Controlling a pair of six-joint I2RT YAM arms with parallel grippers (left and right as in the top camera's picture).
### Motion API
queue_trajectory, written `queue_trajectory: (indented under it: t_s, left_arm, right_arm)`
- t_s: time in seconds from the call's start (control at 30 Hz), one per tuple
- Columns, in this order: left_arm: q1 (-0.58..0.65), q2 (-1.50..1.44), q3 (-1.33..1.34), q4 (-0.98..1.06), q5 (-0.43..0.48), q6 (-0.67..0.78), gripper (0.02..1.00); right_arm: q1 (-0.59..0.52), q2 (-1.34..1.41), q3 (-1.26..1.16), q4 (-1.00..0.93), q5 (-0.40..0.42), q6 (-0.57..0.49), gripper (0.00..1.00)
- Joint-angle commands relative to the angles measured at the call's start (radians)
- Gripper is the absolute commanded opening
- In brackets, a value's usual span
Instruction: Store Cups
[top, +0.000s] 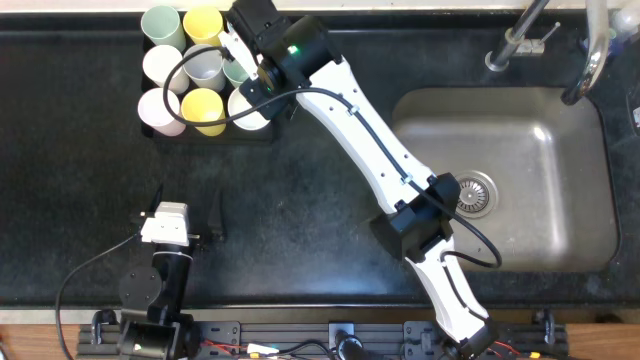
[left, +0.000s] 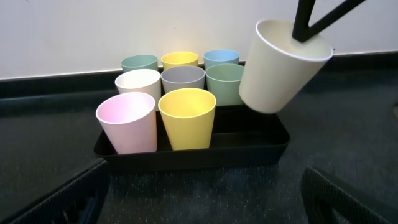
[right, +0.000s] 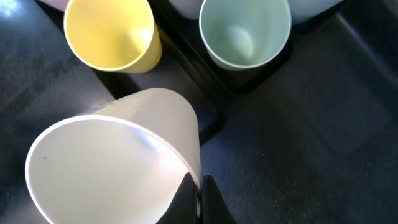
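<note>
Only the right tool was busy. The left tool (left: 202, 186) hung wide open, low over the bench (left: 348, 124). Farther off, the right tool (right: 200, 196) pinched the rim of a white cup (left: 283, 68), tipped above the bare front corner of the tray (left: 186, 158). Eight other cups (left: 186, 118) stood in the tray. The white cup looked light, stiff and smooth, so it could slip. The rim seemed the best place to hold it.

counter (top: 300, 220): tray (left: 193, 158) far left, sink (top: 540, 180) right, faucet (top: 520, 35) behind sink | tray: eight cups (left: 183, 79) upright in rows (three, three, two, back to front) | ninth cup (left: 283, 68): tilted in right gripper (right: 199, 193), over tray's front right corner
</note>
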Motion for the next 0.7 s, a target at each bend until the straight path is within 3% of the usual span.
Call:
queue_trajectory:
  t_s: [0.03,0.7]
  left_arm:
    - [0.005,-0.009,-0.002,-0.002,0.01,0.015,0.998]
    - [0.005,-0.009,-0.002,-0.002,0.01,0.015,0.998]
  right_arm:
    - [0.0,-0.026,-0.046,0.021,0.012,0.011,0.045]
    - [-0.001,-0.006,-0.145,0.113,0.011,0.011,0.045]
